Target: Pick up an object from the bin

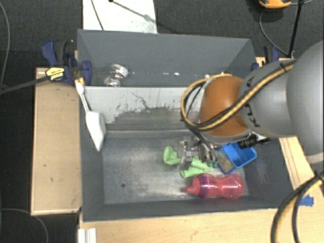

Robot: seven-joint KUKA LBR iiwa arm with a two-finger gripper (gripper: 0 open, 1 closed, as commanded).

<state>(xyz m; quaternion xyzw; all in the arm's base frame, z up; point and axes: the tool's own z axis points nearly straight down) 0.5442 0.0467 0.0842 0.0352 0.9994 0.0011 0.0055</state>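
Observation:
My gripper (194,155) reaches down under the orange wrist cover into the right half of the bin. Its fingers stand over a green soft toy-like thing (174,157), which spreads from the bin's middle to a lower lobe (193,171). Just in front lies a red-pink bottle-shaped thing (216,186) on its side near the bin's front wall. A blue open box-like thing (239,156) lies to the right of the gripper, partly hidden by the arm.
A white spatula-like scoop (93,121) leans against the bin's left wall. A clear shiny thing (115,75) rests at the back left. Bare bin floor lies left of the green thing.

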